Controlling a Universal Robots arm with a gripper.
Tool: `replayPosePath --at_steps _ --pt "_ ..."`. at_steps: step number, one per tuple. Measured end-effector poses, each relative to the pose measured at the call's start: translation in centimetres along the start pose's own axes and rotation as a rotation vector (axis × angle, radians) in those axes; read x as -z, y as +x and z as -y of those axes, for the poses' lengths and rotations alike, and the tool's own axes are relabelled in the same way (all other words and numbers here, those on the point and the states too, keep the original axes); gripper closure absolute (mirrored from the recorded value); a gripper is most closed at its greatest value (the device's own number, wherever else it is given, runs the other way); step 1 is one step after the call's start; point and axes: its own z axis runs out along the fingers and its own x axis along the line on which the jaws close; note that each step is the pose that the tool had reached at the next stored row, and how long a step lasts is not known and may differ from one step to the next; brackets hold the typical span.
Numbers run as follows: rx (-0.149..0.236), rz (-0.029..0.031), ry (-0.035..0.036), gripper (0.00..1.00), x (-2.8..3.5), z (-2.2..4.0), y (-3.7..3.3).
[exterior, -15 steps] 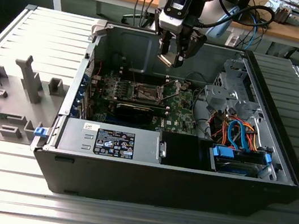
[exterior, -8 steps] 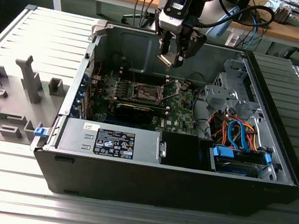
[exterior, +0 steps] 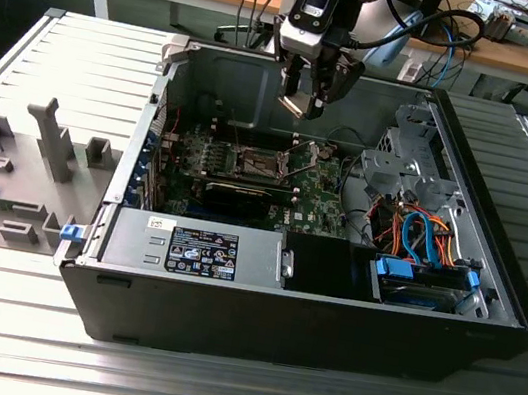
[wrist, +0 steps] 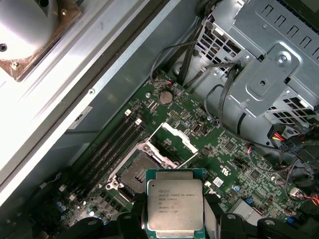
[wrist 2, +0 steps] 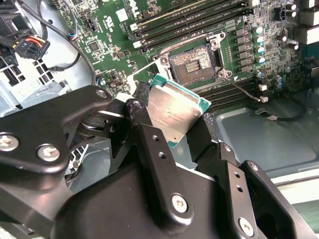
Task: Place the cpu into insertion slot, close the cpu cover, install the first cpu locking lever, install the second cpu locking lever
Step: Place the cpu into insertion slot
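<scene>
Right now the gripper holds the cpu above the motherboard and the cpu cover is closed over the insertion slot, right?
No: the cpu cover is open, swung up off the insertion slot, whose dark centre lies bare in the first wrist view. The gripper does hold the cpu above the motherboard.

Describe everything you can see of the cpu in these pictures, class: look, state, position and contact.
The cpu is a small flat square chip: a silver-grey metal lid with printed text, set on a thin green board that shows as a rim. It is clamped by two opposite edges between the fingers of the claw, held in the air above the motherboard, near the open insertion slot but not in it. Nothing else touches it.
</scene>
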Motion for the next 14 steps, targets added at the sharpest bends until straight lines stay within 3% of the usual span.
replayPosePath --at_steps 14 --pt "-0.008 0.0002 0.0002 0.45 0.0 0.0 0.0"
